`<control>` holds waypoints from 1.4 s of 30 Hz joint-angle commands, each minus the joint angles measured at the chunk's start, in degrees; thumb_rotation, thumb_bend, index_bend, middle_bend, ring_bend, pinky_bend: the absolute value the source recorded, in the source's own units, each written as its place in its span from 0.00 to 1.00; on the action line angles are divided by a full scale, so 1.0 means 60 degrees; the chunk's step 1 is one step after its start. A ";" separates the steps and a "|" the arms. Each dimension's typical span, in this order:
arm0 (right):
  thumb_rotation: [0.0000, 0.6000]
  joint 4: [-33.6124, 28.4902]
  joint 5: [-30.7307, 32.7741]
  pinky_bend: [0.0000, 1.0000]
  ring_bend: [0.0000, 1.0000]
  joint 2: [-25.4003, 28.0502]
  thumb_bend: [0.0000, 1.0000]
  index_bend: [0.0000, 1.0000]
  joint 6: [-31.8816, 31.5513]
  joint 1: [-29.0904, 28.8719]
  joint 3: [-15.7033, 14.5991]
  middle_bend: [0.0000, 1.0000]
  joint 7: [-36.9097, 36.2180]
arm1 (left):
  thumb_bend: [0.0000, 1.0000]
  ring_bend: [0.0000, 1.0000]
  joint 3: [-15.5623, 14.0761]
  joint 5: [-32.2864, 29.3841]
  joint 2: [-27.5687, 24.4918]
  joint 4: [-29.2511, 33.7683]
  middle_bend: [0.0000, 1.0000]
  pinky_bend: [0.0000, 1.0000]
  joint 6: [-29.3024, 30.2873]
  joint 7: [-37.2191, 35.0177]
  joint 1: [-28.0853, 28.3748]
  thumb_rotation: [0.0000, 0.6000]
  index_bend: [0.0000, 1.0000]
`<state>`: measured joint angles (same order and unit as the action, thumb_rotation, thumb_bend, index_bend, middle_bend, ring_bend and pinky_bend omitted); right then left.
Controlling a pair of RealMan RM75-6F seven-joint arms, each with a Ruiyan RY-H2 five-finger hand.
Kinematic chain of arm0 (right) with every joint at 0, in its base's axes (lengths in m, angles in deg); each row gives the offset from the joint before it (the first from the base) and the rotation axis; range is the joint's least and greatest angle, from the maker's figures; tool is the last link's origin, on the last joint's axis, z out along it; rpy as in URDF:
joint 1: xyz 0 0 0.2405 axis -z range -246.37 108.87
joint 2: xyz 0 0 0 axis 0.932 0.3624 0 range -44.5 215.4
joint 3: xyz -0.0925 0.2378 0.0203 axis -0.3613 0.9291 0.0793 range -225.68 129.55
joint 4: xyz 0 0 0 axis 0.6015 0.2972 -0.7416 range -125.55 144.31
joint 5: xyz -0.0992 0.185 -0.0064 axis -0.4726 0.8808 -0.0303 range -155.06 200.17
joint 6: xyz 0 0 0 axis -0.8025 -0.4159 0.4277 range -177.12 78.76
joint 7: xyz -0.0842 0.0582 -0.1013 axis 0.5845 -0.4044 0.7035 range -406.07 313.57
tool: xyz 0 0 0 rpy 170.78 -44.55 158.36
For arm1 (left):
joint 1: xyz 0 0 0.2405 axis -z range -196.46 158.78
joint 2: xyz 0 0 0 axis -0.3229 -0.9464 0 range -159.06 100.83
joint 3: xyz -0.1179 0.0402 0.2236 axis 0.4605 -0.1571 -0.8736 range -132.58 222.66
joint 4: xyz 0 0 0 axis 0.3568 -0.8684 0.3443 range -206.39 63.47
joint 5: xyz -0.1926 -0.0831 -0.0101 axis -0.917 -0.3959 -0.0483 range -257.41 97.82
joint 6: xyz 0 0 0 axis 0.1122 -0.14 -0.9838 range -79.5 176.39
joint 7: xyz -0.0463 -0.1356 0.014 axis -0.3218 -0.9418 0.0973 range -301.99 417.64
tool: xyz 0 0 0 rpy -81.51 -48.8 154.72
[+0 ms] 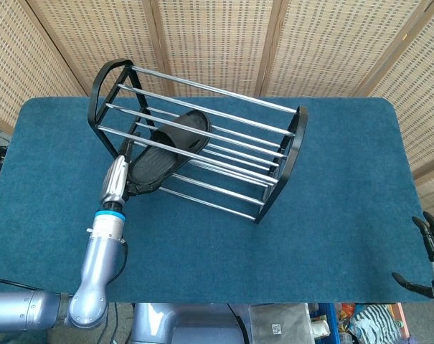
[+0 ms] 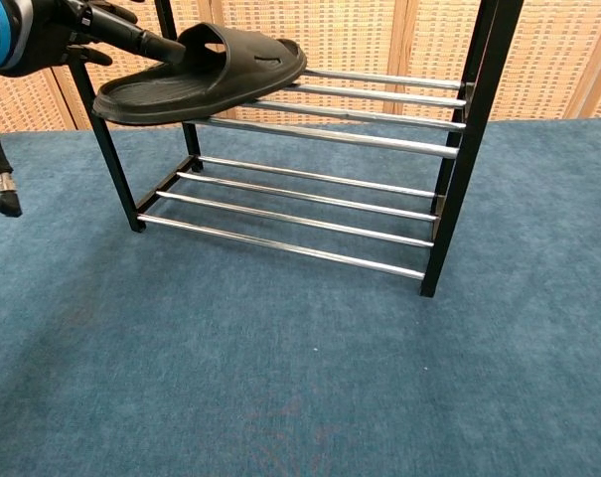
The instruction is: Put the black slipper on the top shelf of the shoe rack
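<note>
The black slipper (image 1: 166,147) (image 2: 201,79) lies on the middle shelf of the black and chrome shoe rack (image 1: 292,147) (image 2: 469,129). Its toe points into the rack and its heel overhangs the front rail. My left hand (image 1: 116,179) (image 2: 67,25) hovers at the heel end, and one outstretched finger reaches the slipper's strap. Its other fingers are spread and grip nothing. My right hand (image 1: 428,254) hangs off the table's near right corner with fingers apart, holding nothing. The rack's lower shelf is bare.
The rack stands at an angle on a blue carpeted table (image 1: 331,215) (image 2: 280,378). A woven screen (image 1: 217,43) closes off the back. A black cable (image 2: 0,189) dangles from my left arm at the left edge.
</note>
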<state>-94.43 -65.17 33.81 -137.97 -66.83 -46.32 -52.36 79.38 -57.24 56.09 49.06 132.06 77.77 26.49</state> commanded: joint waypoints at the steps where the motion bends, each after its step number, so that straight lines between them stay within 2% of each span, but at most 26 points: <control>1: 1.00 -0.0007 0.0006 0.00 0.00 0.0001 0.00 0.00 0.0000 0.0000 0.0002 0.00 0.0008 | 0.29 0.00 -0.0297 0.0343 -0.0535 0.0295 0.00 0.00 -0.0804 -0.0190 -0.0318 1.00 0.00; 3: 1.00 0.0000 0.0010 0.00 0.00 -0.0010 0.00 0.00 0.0002 0.0002 0.0000 0.00 0.0022 | 0.29 0.00 -0.0479 0.0736 -0.0770 0.0309 0.00 0.00 -0.1218 -0.0441 -0.0518 1.00 0.00; 8: 1.00 -0.0010 0.0004 0.00 0.00 -0.0048 0.00 0.00 0.0019 -0.0011 -0.0003 0.00 0.0136 | 0.29 0.00 -0.0994 0.2150 -0.1774 0.0333 0.00 0.00 -0.3126 -0.1761 -0.1287 1.00 0.00; 13: 1.00 -0.0035 0.0011 0.00 0.00 -0.0109 0.00 0.00 0.0052 -0.0026 -0.0013 0.00 0.0318 | 0.29 0.00 -0.1521 0.4410 -0.2754 -0.0100 0.00 0.00 -0.4631 -0.2910 -0.1892 1.00 0.00; 17: 1.00 -0.0049 0.0025 0.00 0.00 -0.0148 0.00 0.00 0.0077 -0.0038 -0.0014 0.00 0.0426 | 0.29 0.00 -0.1739 0.5776 -0.3606 -0.0272 0.00 0.00 -0.5806 -0.3956 -0.2221 1.00 0.00; 20: 1.00 -0.0063 0.0024 0.00 0.00 -0.0179 0.00 0.00 0.0066 -0.0033 -0.0017 0.00 0.0509 | 0.29 0.00 -0.1917 0.7491 -0.4337 -0.0579 0.00 0.00 -0.6406 -0.5181 -0.2666 1.00 0.00; 23: 1.00 -0.0077 0.0025 0.00 0.00 -0.0191 0.00 0.00 0.0058 -0.0028 -0.0019 0.00 0.0539 | 0.29 0.00 -0.2181 0.9032 -0.4759 -0.1007 0.00 0.00 -0.6358 -0.6184 -0.3026 1.00 0.00; 27: 1.00 -0.0082 0.0016 0.00 0.00 -0.0211 0.00 0.00 0.0052 -0.0023 -0.0027 0.00 0.0591 | 0.29 0.00 -0.2870 1.1193 -0.5384 -0.1833 0.00 0.00 -0.5972 -0.7718 -0.3366 1.00 0.00; 30: 1.00 -0.0108 -0.0006 0.00 0.00 -0.0216 0.00 0.00 0.0037 -0.0016 -0.0036 0.00 0.0639 | 0.29 0.00 -0.3518 1.2538 -0.5665 -0.2672 0.00 0.00 -0.5159 -0.8732 -0.3631 1.00 0.00; 32: 1.00 -0.0116 -0.0021 0.00 0.00 -0.0220 0.00 0.00 0.0025 -0.0005 -0.0047 0.00 0.0665 | 0.28 0.00 -0.3830 1.2882 -0.5721 -0.3238 0.00 0.00 -0.4582 -0.8928 -0.3892 1.00 0.00; 34: 1.00 -0.0131 -0.0036 0.00 0.00 -0.0229 0.00 0.00 0.0033 -0.0005 -0.0060 0.00 0.0711 | 0.27 0.00 -0.4057 1.2748 -0.5667 -0.3769 0.00 0.00 -0.4037 -0.8663 -0.4264 1.00 0.00; 36: 1.00 -0.0153 -0.0049 0.00 0.00 -0.0239 0.00 0.00 0.0056 -0.0009 -0.0077 0.00 0.0755 | 0.23 0.00 -0.4145 1.2156 -0.5428 -0.4069 0.00 0.00 -0.3536 -0.7984 -0.4718 1.00 0.00; 39: 1.00 -0.0181 -0.0074 0.00 0.00 -0.0245 0.00 0.00 0.0089 -0.0012 -0.0108 0.00 0.0839 | 0.21 0.00 -0.4358 1.1417 -0.5212 -0.4149 0.00 0.00 -0.3259 -0.7017 -0.5184 1.00 0.00; 42: 1.00 -0.0214 -0.0132 0.00 0.00 -0.0263 0.00 0.00 0.0099 -0.0012 -0.0142 0.00 0.0940 | 0.19 0.00 -0.4465 1.0667 -0.4878 -0.4128 0.00 0.00 -0.2578 -0.5831 -0.5721 1.00 0.00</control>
<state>-95.66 -65.88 32.27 -137.40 -66.90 -47.12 -46.81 54.55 12.35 24.71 25.33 111.63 35.17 -3.24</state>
